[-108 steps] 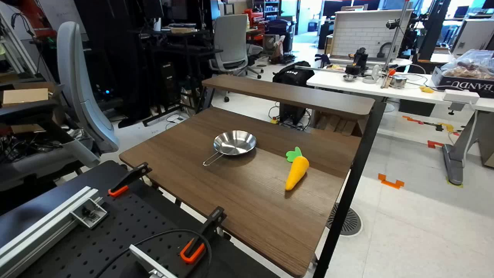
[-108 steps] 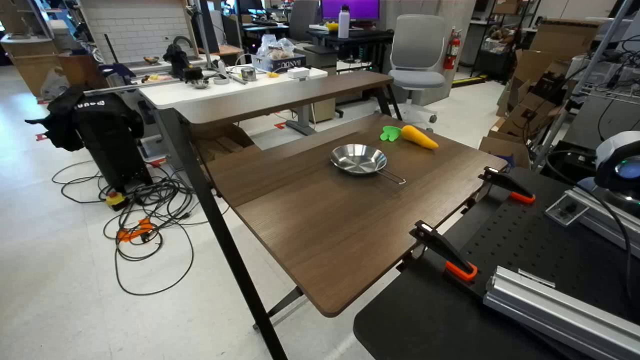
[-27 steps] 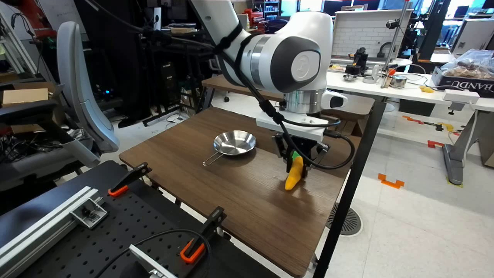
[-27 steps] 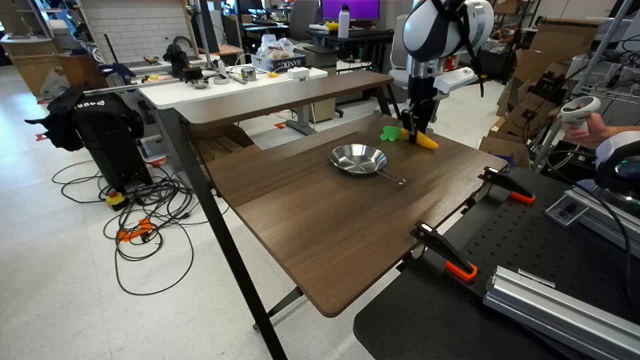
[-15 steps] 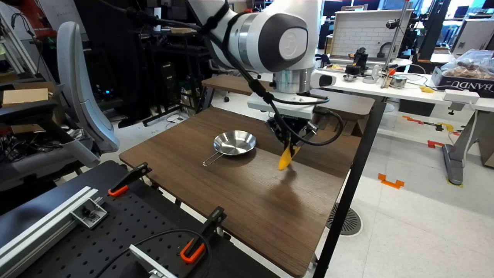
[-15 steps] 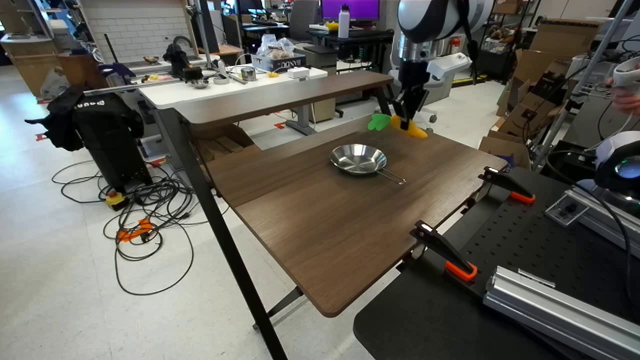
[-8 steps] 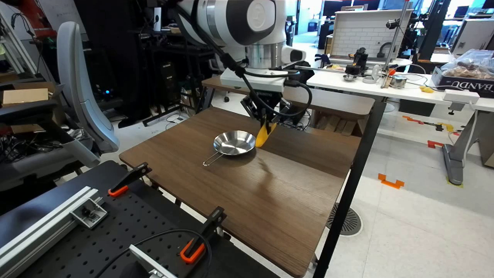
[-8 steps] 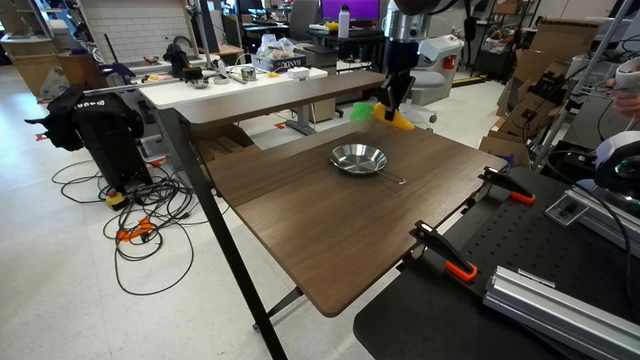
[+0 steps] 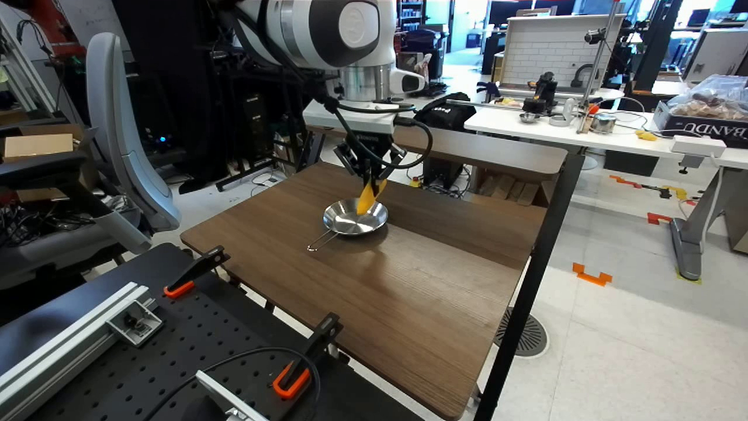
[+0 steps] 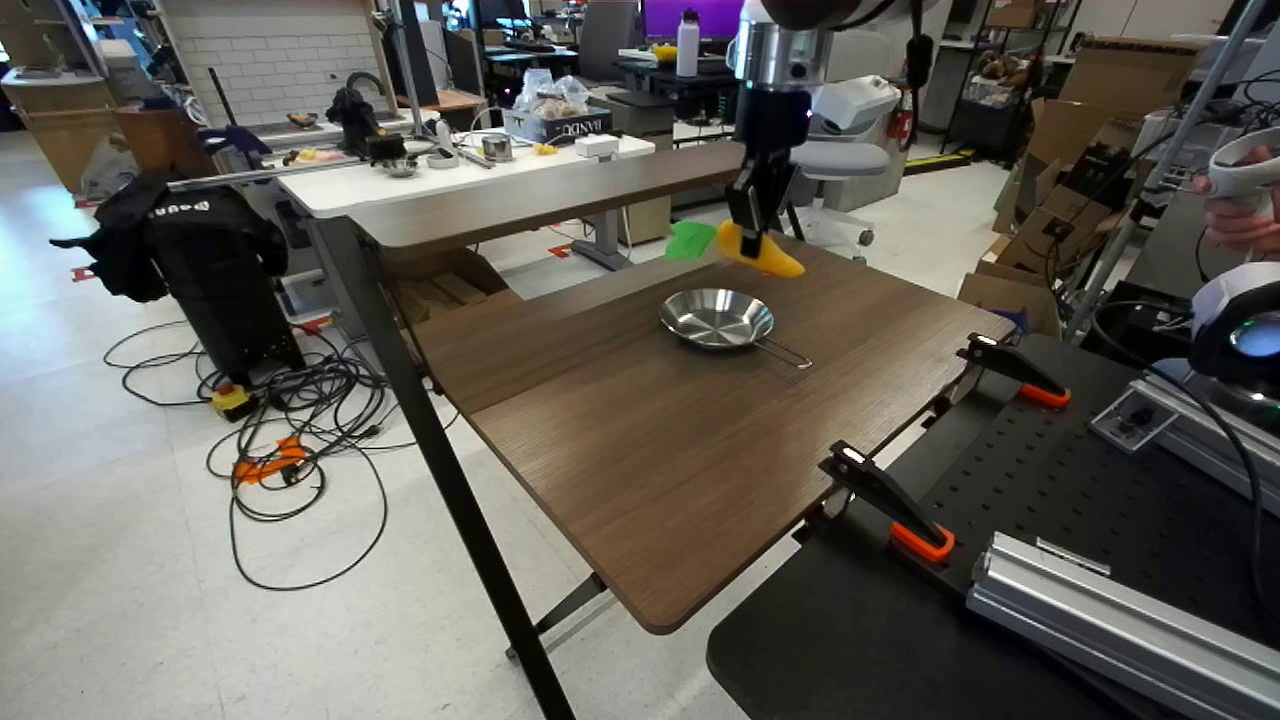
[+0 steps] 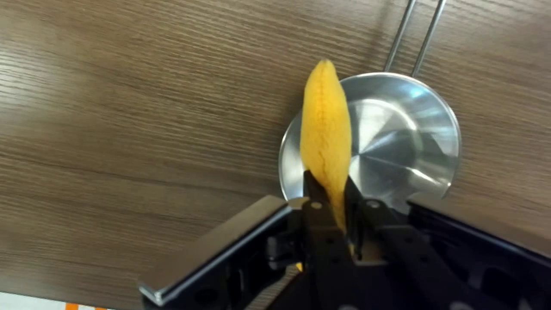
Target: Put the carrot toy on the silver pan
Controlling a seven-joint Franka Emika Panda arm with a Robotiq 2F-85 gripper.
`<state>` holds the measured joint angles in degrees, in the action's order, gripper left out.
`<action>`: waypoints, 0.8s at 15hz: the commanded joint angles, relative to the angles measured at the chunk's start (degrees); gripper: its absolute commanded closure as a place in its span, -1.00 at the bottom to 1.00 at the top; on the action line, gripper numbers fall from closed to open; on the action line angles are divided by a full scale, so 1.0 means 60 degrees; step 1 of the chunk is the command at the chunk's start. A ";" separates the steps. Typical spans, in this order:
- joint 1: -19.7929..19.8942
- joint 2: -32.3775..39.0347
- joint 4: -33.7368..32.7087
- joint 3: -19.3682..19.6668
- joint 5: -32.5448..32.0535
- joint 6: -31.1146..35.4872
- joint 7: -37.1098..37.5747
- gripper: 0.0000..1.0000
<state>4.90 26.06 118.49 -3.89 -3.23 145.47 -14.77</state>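
The gripper (image 11: 329, 181), pinched on the green-topped, tapered yellow carrot toy (image 11: 325, 120), has just carried it aloft near the round silver metal pan (image 11: 387, 146), below and slightly aside on the brown wood-grain table (image 11: 150, 129); centring and lowering probably remain.

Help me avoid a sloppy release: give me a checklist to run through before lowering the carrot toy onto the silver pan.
1. Carrot toy held between the jaws: ok, pinched from both sides in the wrist view.
2. Toy apart from the silver pan: ok, a gap shows in an exterior view.
3. Pan upright on the table: ok.
4. Toy centred over the pan: not ok, it seems; in the wrist view it lies toward one side, its tip past the pan's edge.
5. Green leafy top over the pan: cannot tell; the wrist view does not show it.
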 commanded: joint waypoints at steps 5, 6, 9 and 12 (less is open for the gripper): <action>-0.0282 -0.0099 0.0182 -0.0074 0.0065 -0.0067 -0.0102 -0.04; -0.0296 -0.0115 0.0208 -0.0065 0.0052 -0.0063 -0.0094 -0.17; -0.0287 -0.0158 0.0253 -0.0064 0.0057 -0.0067 -0.0110 -0.59; -0.0268 -0.0269 0.0308 -0.0082 0.0086 -0.0092 -0.0130 -0.99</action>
<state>3.46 26.07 119.25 -4.27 -3.23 145.42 -14.77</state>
